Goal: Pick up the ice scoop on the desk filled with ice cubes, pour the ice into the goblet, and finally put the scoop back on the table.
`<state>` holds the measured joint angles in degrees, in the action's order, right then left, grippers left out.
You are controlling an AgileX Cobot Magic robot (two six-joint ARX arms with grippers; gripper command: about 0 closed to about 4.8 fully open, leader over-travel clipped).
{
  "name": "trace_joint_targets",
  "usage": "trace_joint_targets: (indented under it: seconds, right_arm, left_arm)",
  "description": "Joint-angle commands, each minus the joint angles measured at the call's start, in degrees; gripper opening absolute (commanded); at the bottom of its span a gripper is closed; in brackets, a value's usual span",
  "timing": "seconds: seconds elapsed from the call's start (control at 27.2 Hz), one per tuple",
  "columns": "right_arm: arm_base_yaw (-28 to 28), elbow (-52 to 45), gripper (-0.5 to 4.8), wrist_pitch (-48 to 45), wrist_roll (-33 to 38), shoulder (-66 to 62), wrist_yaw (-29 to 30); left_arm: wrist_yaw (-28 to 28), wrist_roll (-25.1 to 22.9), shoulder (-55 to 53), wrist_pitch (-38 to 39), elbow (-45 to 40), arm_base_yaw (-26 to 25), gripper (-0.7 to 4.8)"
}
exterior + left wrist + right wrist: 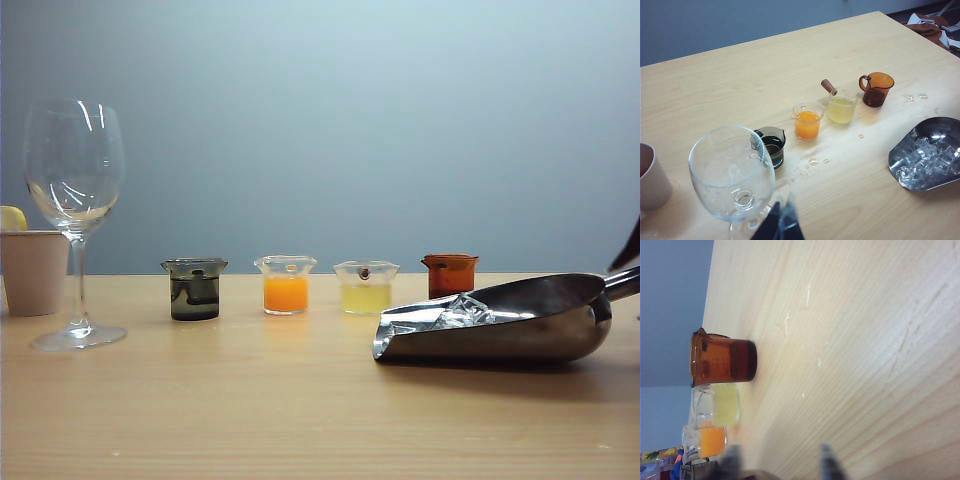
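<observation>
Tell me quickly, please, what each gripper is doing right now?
Left gripper: beside the goblet, holding nothing; fully shut.
Right gripper: jaws apart, low over the table, not yet gripping the scoop.

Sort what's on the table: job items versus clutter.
Job: scoop, ice, goblet, table.
Clutter: dark beaker, orange beaker, yellow beaker, amber beaker, paper cup.

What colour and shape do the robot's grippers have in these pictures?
The left gripper, beside the tall clear stemmed goblet, has dark pointed fingers, one with a pale glossy face. The right gripper, at the exterior view's right edge, has two slim dark fingers, blurred. No cables or markings are visible.
</observation>
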<state>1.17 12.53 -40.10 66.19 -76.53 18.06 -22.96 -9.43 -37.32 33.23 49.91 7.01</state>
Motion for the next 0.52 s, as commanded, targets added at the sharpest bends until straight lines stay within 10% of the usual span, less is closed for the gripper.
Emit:
trace_joint_targets:
  seconds: [0.04,0.52]
  right_arm:
    - [-0.07,0.24,1.33,-1.33,-0.22,0.09,-0.09]
    - [-0.07,0.24,-0.01,-1.31,-1.75,0.09,-0.07]
  left_arm:
    - [-0.26,0.00,0.13,-0.74,0.42,0.07,-0.05]
    - [-0.26,0.00,0.13,-0.74,0.42,0.07,-0.05]
